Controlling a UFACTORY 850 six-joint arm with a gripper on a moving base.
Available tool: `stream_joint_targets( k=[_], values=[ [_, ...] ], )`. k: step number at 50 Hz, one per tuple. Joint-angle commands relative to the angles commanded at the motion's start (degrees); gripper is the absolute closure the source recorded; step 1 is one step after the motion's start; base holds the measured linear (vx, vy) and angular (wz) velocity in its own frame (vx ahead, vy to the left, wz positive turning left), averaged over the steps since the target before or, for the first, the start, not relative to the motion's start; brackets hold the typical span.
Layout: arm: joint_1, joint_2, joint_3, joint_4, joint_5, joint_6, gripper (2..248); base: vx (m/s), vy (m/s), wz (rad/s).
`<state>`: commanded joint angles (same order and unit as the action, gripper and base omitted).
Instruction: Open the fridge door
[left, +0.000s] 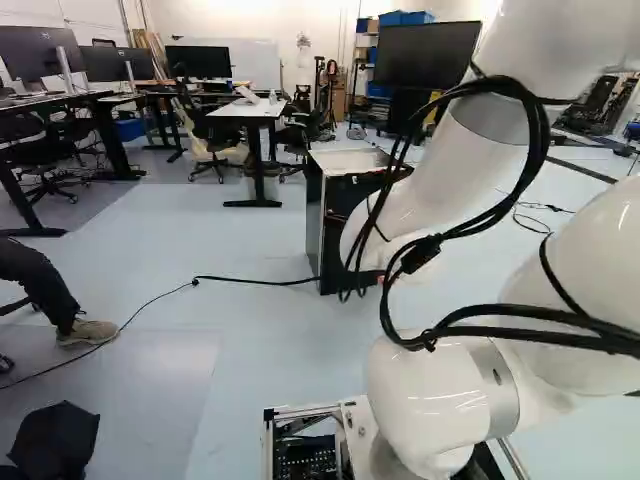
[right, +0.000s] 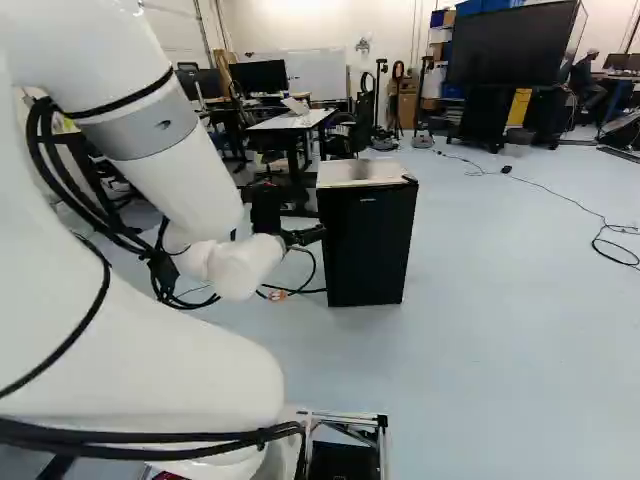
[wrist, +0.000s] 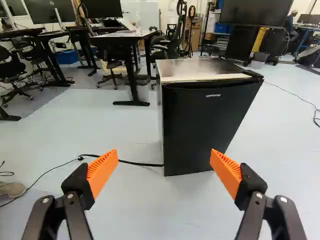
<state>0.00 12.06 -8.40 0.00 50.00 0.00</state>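
You have the fridge (right: 365, 240) standing on the floor (right: 510, 330), right of the arm in the right base view and partly behind it in the left base view. Its black door (wrist: 210, 125) is closed and faces you in the wrist view, under a pale, worn top (wrist: 197, 69). Your gripper (right: 318, 233) points toward the fridge. In the wrist view you see its 2 fingers spread wide, with nothing pinched between the 2 orange pads (wrist: 102, 172); the fridge stands ahead of them, apart from both.

From beside the fridge's foot, you can follow 1 black cable (left: 250, 281) across the floor toward 1 person's shoe (left: 88, 333) at the left of the left base view. Behind the fridge you find a white-topped desk (left: 240, 108) with office chairs near it, and a whiteboard (right: 312, 72) farther back. At the upper right of the right base view, you see 1 large dark screen (right: 510, 45) on a stand.
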Motion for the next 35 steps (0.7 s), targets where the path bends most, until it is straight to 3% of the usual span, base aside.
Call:
stream_joint_targets(
  k=[35],
  values=[
    [0.00, -7.53, -6.96, 0.00, 0.00, 0.00, 3, 0.000, 0.000, 0.000]
  ],
)
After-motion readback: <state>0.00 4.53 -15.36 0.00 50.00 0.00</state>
